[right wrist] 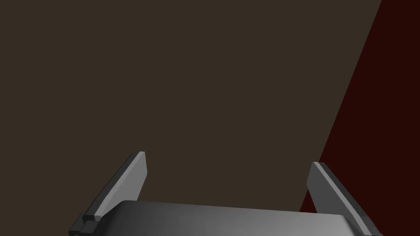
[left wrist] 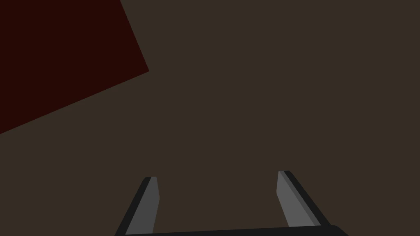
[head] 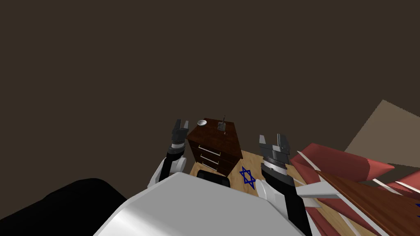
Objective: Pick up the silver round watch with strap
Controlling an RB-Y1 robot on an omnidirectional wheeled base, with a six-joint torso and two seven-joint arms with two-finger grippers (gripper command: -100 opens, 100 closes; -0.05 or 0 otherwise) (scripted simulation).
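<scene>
Most of the head view is being taken up by a dark brown wall, with a red-covered bed lying at the right over a wooden floor. Between the two arms a dark wood chest of drawers is standing against the wall. The right gripper is hanging right of the chest, above the floor, with its fingers standing spread and nothing between them. The left gripper is hovering just left of the chest's top, its fingers likewise parted and holding nothing.

On the chest's top, a small grey upright thing is sitting toward the far side. At the far left corner a small round silver thing is lying; I am taking it for a dish, and the grey upright thing for the watch.

Judging by this, the approach is under way and no grasp is begun. The right gripper is needing to swing left over the chest's top, tilt down and descend around the watch.
</scene>
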